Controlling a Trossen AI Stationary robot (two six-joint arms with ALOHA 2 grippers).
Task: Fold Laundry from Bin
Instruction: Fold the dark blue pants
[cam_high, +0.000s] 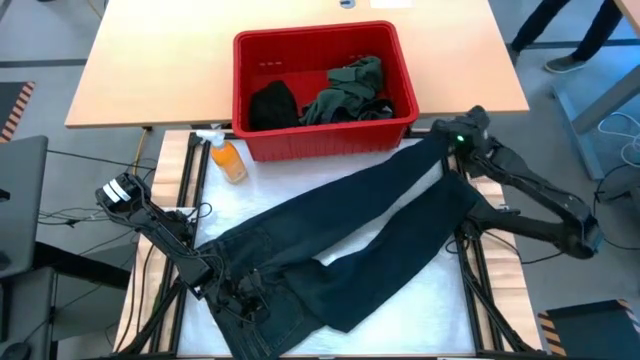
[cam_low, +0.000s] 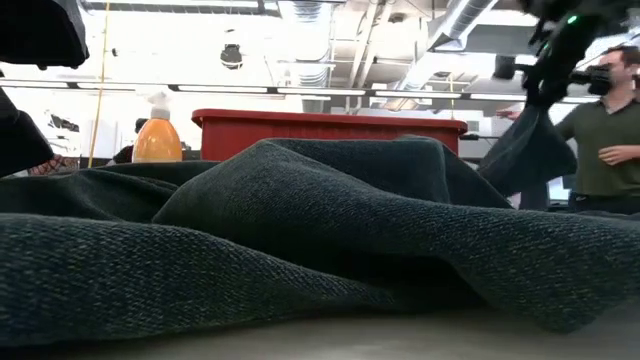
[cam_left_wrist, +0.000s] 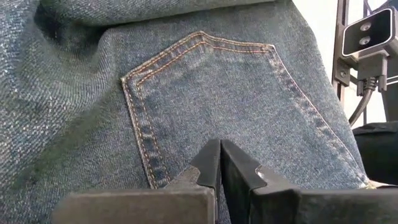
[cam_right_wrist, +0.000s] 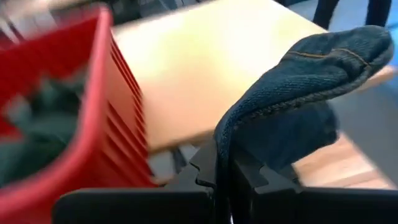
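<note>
Dark denim trousers (cam_high: 360, 235) lie slantwise over the white table top, waist at the near left, legs running to the far right. My left gripper (cam_high: 235, 290) is shut at the waist end, over a back pocket (cam_left_wrist: 205, 87). My right gripper (cam_high: 447, 140) is shut on one leg's end, raised near the right corner of the red bin (cam_high: 318, 36). In the bin lie a dark olive piece (cam_high: 350, 90) and a black piece (cam_high: 272, 105). My left gripper's shut fingertips (cam_left_wrist: 219, 163) meet the denim well inside the back pocket's stitched outline (cam_left_wrist: 155, 174), slanting down onto it. The cloth there lies on the table. Whether any cloth is between the fingers, I cannot tell. My right gripper pinches the leg's end (cam_right_wrist: 225, 140) between its two fingers, at a folded edge of denim that bulges out past the fingertips. That end is lifted clear, and the leg (cam_low: 525, 150) hangs slack from it down to the table.
An orange spray bottle (cam_high: 228, 158) stands at the bin's near left corner. The bin sits on a wooden table (cam_high: 150, 70) behind the white one. A person (cam_low: 605, 130) stands beyond the table's right side.
</note>
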